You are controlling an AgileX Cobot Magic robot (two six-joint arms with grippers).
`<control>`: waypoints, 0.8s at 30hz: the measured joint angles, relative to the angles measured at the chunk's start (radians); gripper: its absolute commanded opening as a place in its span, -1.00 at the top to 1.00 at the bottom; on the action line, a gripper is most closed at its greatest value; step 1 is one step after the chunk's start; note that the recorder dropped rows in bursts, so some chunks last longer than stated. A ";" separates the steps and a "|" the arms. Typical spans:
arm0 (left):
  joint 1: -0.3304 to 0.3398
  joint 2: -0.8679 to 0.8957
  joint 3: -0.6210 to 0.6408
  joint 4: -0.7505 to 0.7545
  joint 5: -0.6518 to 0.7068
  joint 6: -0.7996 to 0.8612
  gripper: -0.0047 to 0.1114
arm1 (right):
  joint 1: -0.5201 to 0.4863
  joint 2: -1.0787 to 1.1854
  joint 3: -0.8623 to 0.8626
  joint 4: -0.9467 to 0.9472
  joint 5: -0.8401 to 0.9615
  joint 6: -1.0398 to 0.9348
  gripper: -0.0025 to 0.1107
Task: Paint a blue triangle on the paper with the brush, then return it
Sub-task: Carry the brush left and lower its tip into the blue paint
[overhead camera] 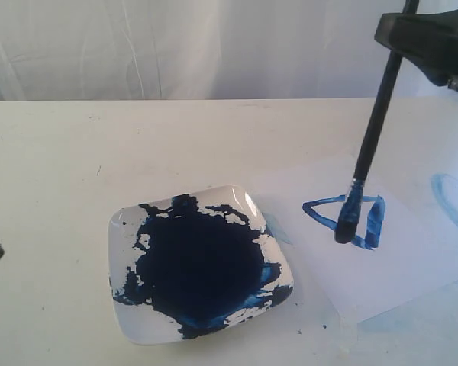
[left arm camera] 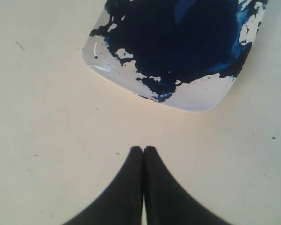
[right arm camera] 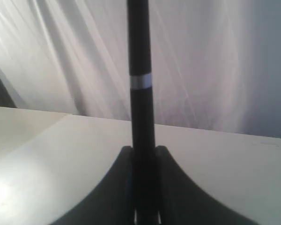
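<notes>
Triangle (overhead camera: 343, 217) looks closed, right hand (overhead camera: 412, 38) pinches brush (overhead camera: 370, 145), tip above paper (overhead camera: 412, 263); next: return brush, avoid smearing.

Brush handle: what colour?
Black, with a silver band; the brush shows best in the right wrist view.

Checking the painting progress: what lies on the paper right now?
The blue triangle is painted on the paper. The brush bristles stand over its lower side, hiding that stretch of stroke, so whether the outline closes there cannot be seen.

Exterior oblique over table (overhead camera: 61, 191); left wrist downward, sharing plate (overhead camera: 130, 319) (left arm camera: 196, 98); right wrist horizontal.
</notes>
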 measured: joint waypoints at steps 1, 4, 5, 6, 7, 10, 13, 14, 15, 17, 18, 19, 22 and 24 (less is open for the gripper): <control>0.000 -0.030 0.012 0.007 -0.004 -0.002 0.92 | 0.025 0.000 0.002 0.015 0.003 0.000 0.96; 0.000 -0.114 0.050 0.025 -0.046 -0.002 0.92 | 0.079 0.007 0.003 0.059 0.014 0.000 0.96; 0.000 -0.133 0.063 0.027 -0.067 -0.002 0.92 | 0.096 0.012 0.003 0.072 0.017 0.000 0.96; 0.000 -0.153 0.081 0.031 -0.087 -0.002 0.92 | 0.111 0.023 0.003 0.088 0.022 0.000 0.96; 0.000 -0.171 0.102 0.031 -0.103 -0.002 0.92 | 0.125 0.035 0.003 0.107 0.024 0.000 0.96; 0.000 -0.208 0.165 0.038 -0.144 -0.002 0.92 | 0.154 0.083 0.003 0.173 0.029 0.000 0.96; 0.000 -0.230 0.206 0.038 -0.175 -0.020 0.92 | 0.176 0.146 0.003 0.259 0.041 0.000 0.96; 0.000 -0.235 0.208 0.038 -0.188 -0.023 0.92 | 0.184 0.164 0.003 0.285 0.043 0.000 0.96; 0.000 -0.242 0.208 0.038 -0.193 -0.023 0.92 | 0.192 0.188 0.003 0.317 0.045 0.001 0.96; 0.000 -0.250 0.208 0.038 -0.197 -0.023 0.92 | 0.206 0.231 0.003 0.384 0.045 0.001 0.96; 0.000 -0.251 0.208 0.038 -0.197 -0.023 0.92 | 0.217 0.254 0.003 0.415 0.045 0.001 0.96; 0.000 -0.251 0.208 0.038 -0.195 -0.023 0.92 | 0.224 0.277 0.003 0.442 0.045 0.001 0.96; 0.000 -0.251 0.208 0.043 -0.168 -0.023 0.92 | 0.239 0.340 0.003 0.503 0.039 0.001 0.96; 0.000 -0.251 0.208 0.056 -0.139 -0.023 0.92 | 0.244 0.374 0.003 0.527 0.039 0.001 0.96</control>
